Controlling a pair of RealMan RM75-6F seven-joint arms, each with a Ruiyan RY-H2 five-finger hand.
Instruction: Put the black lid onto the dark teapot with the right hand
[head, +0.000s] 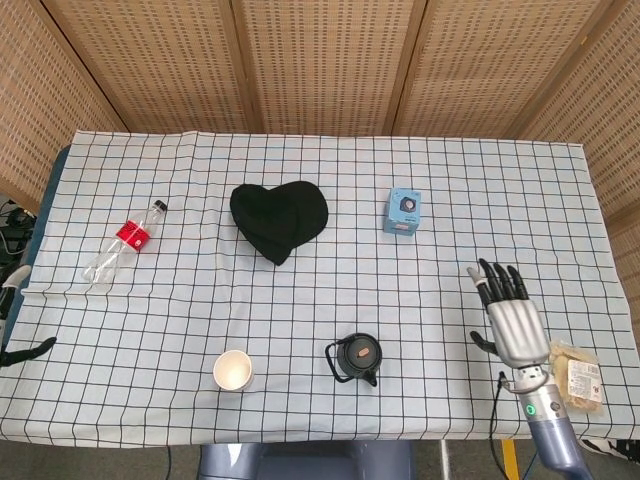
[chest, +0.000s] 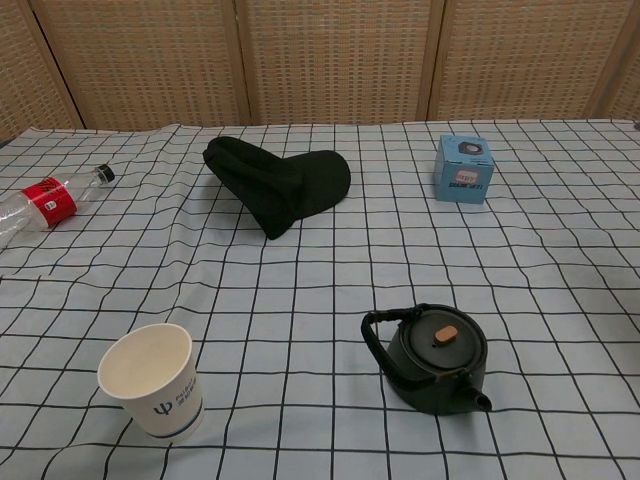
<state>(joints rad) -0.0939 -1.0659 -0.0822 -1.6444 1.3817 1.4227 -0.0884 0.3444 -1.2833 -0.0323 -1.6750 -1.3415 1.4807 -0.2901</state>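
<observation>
While the black lid (chest: 441, 340) sits on top of the dark teapot (chest: 432, 361), near the front edge of the checked tablecloth (head: 330, 200), the right hand (head: 511, 320) hovers well to the right of the teapot with its fingers spread apart and holding nothing. It shows only in the head view, just beside a wrapped snack packet (head: 576, 374) lying near the table's right edge. A paper cup (chest: 153, 380) stands upright to the left of the teapot. Further back lie a black cap (chest: 280, 180), a small blue box (chest: 463, 168) and, at the far left, a clear plastic bottle (head: 124, 242) with a red label on its side. Only the head view shows part of the left hand.
</observation>
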